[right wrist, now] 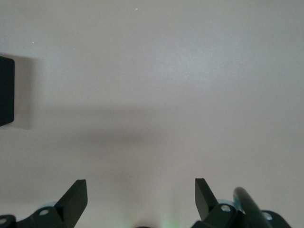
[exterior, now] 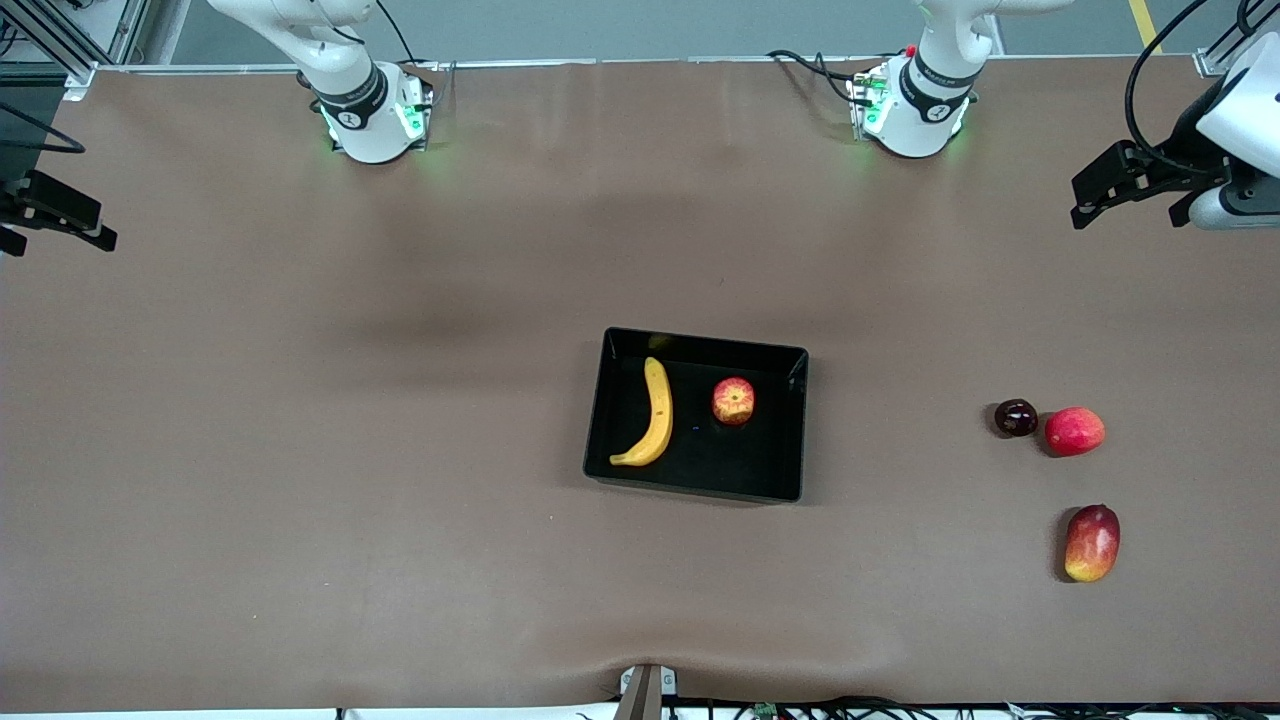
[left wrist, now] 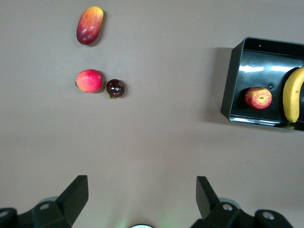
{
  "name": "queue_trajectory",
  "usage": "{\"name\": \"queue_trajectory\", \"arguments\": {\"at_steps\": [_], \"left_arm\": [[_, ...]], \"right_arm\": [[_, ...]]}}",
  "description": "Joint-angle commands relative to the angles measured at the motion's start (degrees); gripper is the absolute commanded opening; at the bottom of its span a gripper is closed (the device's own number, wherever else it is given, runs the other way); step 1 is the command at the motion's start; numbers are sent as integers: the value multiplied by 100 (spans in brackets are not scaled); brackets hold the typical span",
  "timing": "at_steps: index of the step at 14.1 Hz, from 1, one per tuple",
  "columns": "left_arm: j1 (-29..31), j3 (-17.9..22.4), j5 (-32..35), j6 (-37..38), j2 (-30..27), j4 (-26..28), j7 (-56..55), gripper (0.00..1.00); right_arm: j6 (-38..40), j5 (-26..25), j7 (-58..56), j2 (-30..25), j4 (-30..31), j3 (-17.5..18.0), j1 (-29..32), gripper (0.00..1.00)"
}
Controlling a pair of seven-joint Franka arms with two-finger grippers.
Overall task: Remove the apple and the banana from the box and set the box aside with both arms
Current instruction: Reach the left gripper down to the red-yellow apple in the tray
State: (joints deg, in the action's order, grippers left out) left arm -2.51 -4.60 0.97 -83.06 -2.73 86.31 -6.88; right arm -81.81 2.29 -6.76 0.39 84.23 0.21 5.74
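The black box [exterior: 796, 420] lies mid-table. In it rest the yellow banana [exterior: 654, 412] and, beside it toward the left arm's end, the small red-and-yellow apple [exterior: 733, 401]. The left wrist view shows the box [left wrist: 231, 80], the apple [left wrist: 258, 98] and the banana [left wrist: 293, 94]. My left gripper [left wrist: 141, 191] hangs open and empty over bare table at the left arm's end, its hand [exterior: 1150, 180] at the view's edge. My right gripper [right wrist: 141, 192] is open and empty too, over bare table at the right arm's end, its hand [exterior: 55, 212] partly cut off. Only a corner of the box [right wrist: 5, 90] shows in its view.
Toward the left arm's end lie a dark purple round fruit [exterior: 1015, 417], a plain red fruit [exterior: 1074, 431] close beside it, and a red-yellow mango [exterior: 1092, 542] nearer the front camera. Both arm bases [exterior: 372, 118] [exterior: 912, 112] stand along the table's back edge.
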Motion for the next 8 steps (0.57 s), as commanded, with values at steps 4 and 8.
{"name": "queue_trajectory", "arguments": {"at_steps": [4, 8], "left_arm": [[-30, 3, 8, 167, 62, -141, -58, 100], [-57, -6, -10, 89, 378, -141, -103, 100]], "right_arm": [[59, -97, 79, 13, -48, -12, -38, 100], [51, -97, 79, 13, -56, -12, -38, 100]]}}
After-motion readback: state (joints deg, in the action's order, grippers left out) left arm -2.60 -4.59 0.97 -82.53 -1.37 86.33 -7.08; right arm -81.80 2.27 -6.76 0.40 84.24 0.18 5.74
